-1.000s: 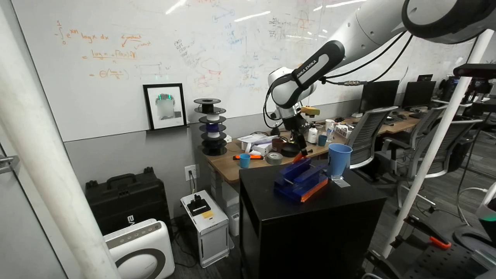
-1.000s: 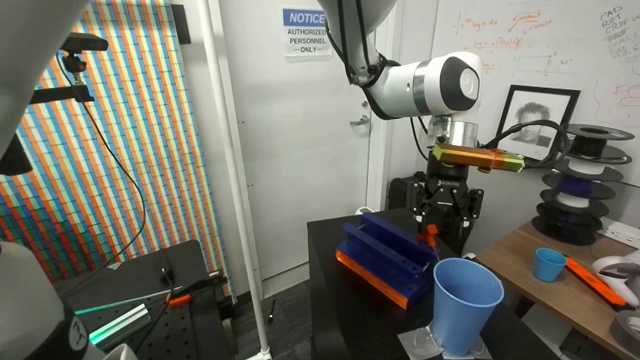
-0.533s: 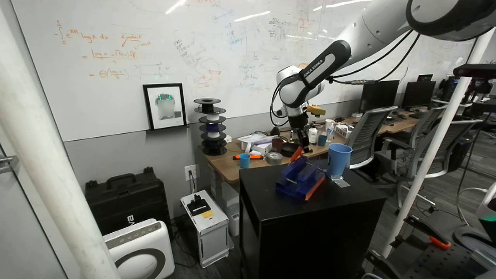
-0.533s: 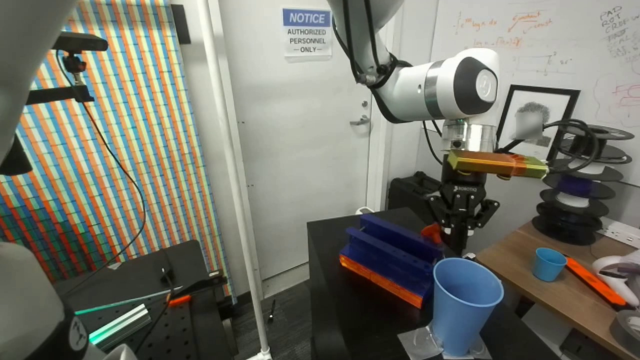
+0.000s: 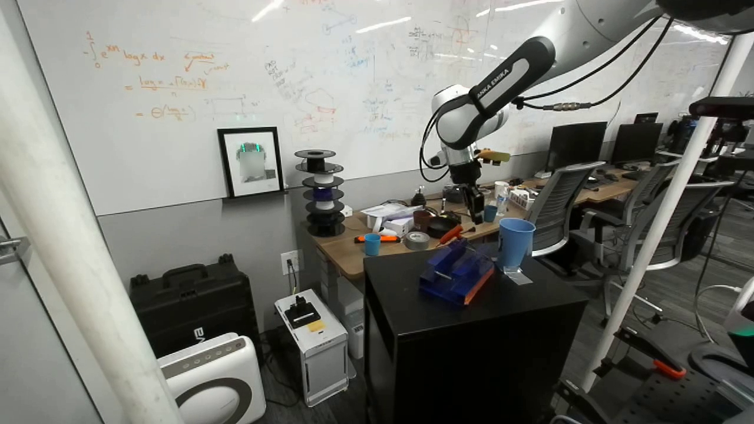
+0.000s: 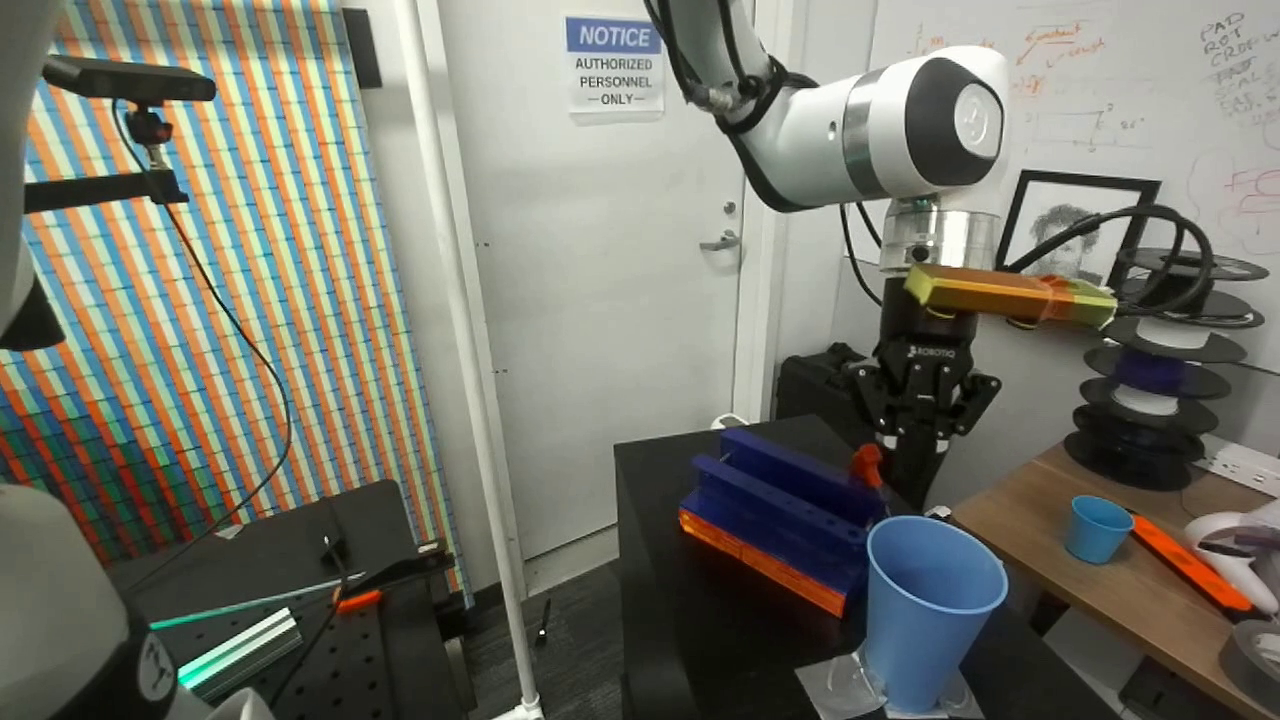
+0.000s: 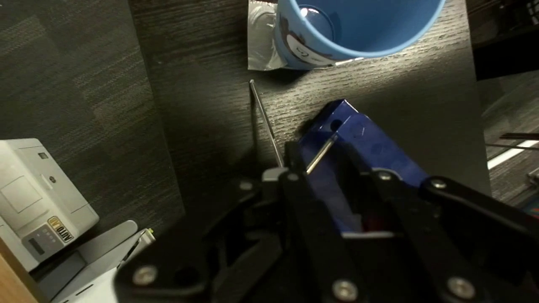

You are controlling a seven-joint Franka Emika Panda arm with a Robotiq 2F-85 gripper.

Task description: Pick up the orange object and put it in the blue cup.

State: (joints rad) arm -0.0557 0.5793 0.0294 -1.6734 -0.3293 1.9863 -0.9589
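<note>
- currently incomplete: orange object outside the cup, near the gripper and the box.
- grip: apart from it.
- approach appears unfinished; lift unconfirmed.
- outstanding, by judgement: secure hold, carry over to cup, release inside.

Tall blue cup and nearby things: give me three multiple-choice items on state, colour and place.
1. The tall blue cup is:
A. on its side
B. upright
C. upside down

2. The boxy block is mainly:
A. dark blue
B. white
C. yellow

3. The task's orange object is:
A. inside the cup
B. under the cup
C. near the block

1B: its rim faces up in both exterior views.
2A: its body shows dark blue in every view.
3C: both exterior views show it by the block's end.
</note>
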